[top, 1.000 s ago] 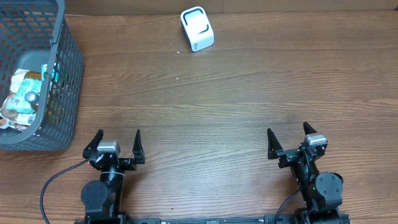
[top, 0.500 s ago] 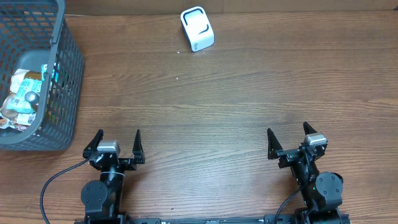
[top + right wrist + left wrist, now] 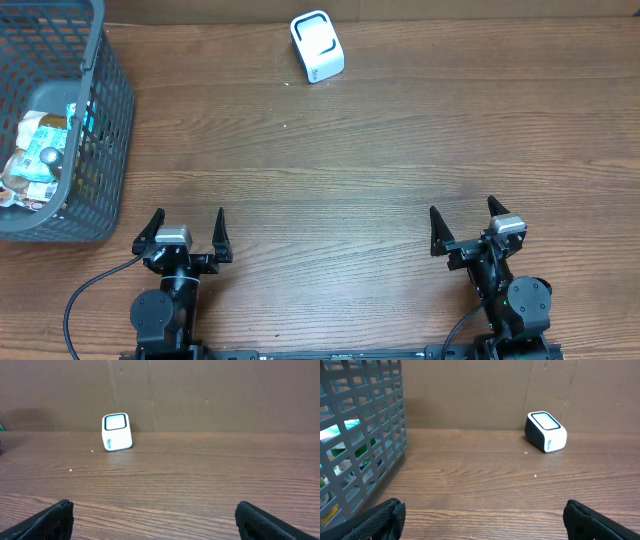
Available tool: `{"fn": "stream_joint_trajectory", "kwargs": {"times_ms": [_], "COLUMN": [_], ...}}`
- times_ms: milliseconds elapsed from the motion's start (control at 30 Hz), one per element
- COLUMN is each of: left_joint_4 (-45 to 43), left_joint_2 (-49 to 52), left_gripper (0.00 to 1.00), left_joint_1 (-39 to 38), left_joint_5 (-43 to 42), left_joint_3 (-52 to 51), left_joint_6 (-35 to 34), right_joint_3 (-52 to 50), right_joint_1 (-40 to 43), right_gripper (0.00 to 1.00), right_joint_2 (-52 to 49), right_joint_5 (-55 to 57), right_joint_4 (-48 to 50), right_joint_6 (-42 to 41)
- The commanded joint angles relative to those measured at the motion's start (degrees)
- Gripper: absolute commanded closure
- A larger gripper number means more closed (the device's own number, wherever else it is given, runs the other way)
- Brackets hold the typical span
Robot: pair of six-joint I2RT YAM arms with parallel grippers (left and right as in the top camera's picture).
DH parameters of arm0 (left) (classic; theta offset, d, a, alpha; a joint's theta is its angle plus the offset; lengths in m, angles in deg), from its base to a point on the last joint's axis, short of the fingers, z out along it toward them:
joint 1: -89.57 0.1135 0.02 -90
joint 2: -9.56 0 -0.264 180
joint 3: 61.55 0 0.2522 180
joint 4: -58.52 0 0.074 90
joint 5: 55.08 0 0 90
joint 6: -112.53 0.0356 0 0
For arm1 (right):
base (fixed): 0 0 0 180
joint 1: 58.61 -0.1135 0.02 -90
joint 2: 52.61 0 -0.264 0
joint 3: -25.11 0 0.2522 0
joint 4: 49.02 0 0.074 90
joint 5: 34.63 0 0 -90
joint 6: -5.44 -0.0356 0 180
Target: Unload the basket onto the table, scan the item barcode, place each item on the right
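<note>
Your left gripper (image 3: 190,215) and right gripper (image 3: 462,208) both sit at the near edge of the table (image 3: 350,160), fingers spread wide apart and closed on nothing. The items to scan, a jumble of packets (image 3: 35,160) with labels too small to read, lie in the bottom of the grey mesh basket (image 3: 105,110) at the left side. Its tall wall rises between them and your left gripper. From the left wrist camera you see them only through the mesh. The white scanner (image 3: 317,46) stands near the table's far edge with its dark-rimmed window facing up, well apart from the basket. Only bare wood lies between it and both grippers. A brown board (image 3: 225,390) backs the table behind it.
</note>
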Motion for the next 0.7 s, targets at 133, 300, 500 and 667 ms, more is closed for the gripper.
{"fn": "stream_joint_trajectory", "kwargs": {"times_ms": [133, 300, 500, 667], "left_joint_4": [-0.11, 0.15, 4.74, 10.84], "left_joint_2": [-0.70, -0.70, -0.70, -0.70], "left_gripper": [0.00, 0.01, 0.00, 0.00], "left_joint_1": [-0.35, -0.35, -0.35, -0.35], "left_joint_5": [0.37, -0.24, -0.70, -0.68], "left_joint_3": [-0.13, 1.68, 6.95, 12.09], "left_joint_6": [1.29, 1.27, 1.27, 1.27], "right_joint_3": [-0.55, -0.55, -0.55, -0.55], "right_joint_1": [0.22, 0.22, 0.22, 0.22], "right_gripper": [0.00, 0.00, 0.00, 0.00], "right_joint_2": [-0.11, -0.11, -0.11, -0.11], "right_joint_5": [0.48, 0.46, 0.46, 0.46], "right_joint_4": [0.07, 0.07, 0.07, 0.07], "right_joint_6": [0.24, 0.24, 0.24, 0.24]}}
